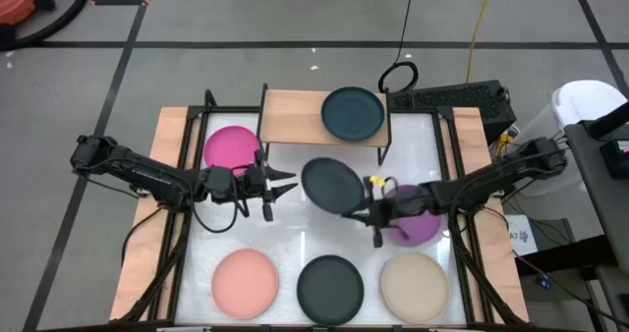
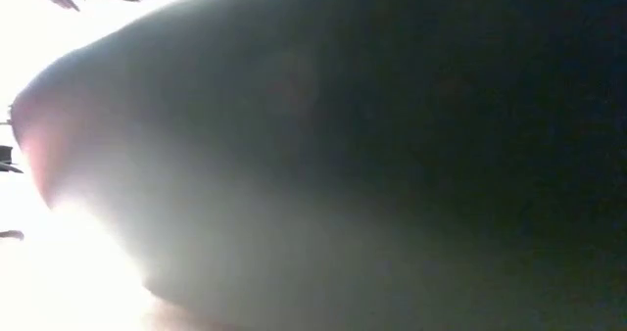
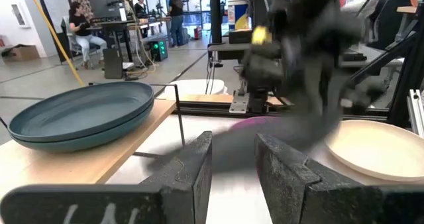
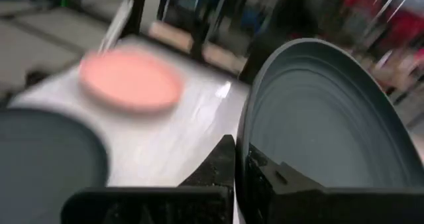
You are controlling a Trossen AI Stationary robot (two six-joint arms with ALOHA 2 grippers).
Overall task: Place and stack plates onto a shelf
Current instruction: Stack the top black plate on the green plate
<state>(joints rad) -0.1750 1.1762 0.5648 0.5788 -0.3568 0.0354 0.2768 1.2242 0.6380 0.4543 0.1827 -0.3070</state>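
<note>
The shelf (image 1: 295, 116) stands at the table's far middle. Two dark teal plates (image 3: 86, 111) lie stacked on its right half, also seen in the high view (image 1: 354, 114). My right gripper (image 1: 354, 208) is shut on a charcoal plate (image 1: 331, 185), held above the table's middle, just before the shelf. My left gripper (image 1: 287, 185) is open and empty, left of that plate; it also shows in its wrist view (image 3: 233, 164). The magenta plate (image 1: 232, 147), salmon plate (image 1: 244, 283), second charcoal plate (image 1: 330, 288), beige plate (image 1: 415, 285) and purple plate (image 1: 418, 229) lie on the table. My right gripper pinches the charcoal plate's rim (image 4: 244, 159) between its two fingers, one on the hollow side and one on the underside. The fingers come about level from the table's right, at the plate's near-right edge. The plate is lifted clear of the table.
The purple plate lies partly under my right arm. The shelf's left half is bare wood. The low view is filled by something dark close to the camera (image 2: 392, 155). People stand in the room beyond the table (image 3: 83, 25).
</note>
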